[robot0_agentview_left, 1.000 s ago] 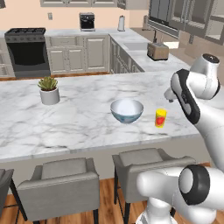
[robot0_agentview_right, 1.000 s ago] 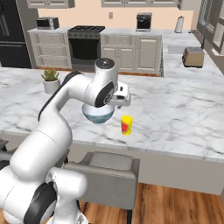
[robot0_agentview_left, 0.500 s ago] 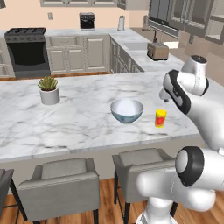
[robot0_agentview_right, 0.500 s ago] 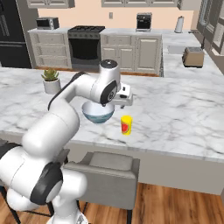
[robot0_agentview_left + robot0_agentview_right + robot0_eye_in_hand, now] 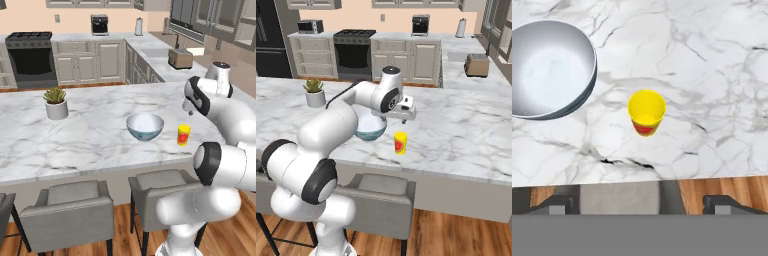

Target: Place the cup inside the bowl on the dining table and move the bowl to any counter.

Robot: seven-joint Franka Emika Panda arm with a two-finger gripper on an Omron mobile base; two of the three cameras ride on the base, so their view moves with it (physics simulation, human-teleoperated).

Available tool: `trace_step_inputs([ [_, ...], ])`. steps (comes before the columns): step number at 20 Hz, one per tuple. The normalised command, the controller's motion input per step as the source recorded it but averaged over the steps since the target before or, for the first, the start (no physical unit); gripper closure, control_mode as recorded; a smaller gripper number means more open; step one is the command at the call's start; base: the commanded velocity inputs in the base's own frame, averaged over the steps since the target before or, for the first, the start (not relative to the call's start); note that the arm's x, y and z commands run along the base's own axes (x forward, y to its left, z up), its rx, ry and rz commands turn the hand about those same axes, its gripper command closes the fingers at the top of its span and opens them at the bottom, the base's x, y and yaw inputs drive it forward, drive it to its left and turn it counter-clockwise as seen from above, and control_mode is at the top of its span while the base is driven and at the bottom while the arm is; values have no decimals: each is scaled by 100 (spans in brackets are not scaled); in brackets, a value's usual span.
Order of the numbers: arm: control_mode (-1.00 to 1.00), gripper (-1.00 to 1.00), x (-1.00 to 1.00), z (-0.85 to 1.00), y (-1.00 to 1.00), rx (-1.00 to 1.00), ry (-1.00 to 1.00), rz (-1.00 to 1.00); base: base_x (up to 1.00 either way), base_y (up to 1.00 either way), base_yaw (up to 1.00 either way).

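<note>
From my left base camera I see the cup (image 5: pixel 184 134) standing upright on the dining table (image 5: pixel 90 135), near its front edge, with the bowl (image 5: pixel 145 126) just beside it and apart from it. That camera also gives me the toaster (image 5: pixel 180 58) on the counter (image 5: pixel 165 62) behind, the stove (image 5: pixel 31 59) at the far wall, and a potted plant (image 5: pixel 56 102) well away from the bowl on the table.

My right base camera shows what the left one hides: the claw (image 5: pixel 404 120) pointing down, hanging in the air above and a little behind the cup (image 5: pixel 400 143). Here the arm covers only the left and upper edge of the bowl (image 5: pixel 371 131), so I still get much of its inside and outer side.

The hand camera looks straight down. The cup (image 5: pixel 646 112) sits near the middle, yellow inside with the red patch low on its side, and the bowl (image 5: pixel 549 68) lies open and white at the upper left, not touching the cup. The finger tips (image 5: pixel 724 204) stand wide apart at the bottom edge, so the claw is released and grips nothing. Two chairs (image 5: pixel 70 210) stand under the table's front edge.
</note>
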Motion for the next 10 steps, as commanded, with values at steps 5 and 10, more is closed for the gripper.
trace_step_inputs([
  [5, -100, -100, 40, -17, -7, 0, 0, -2, 0, 0, 0],
  [10, -100, -100, 42, -24, -4, 0, 0, -1, 0, 0, 0],
])
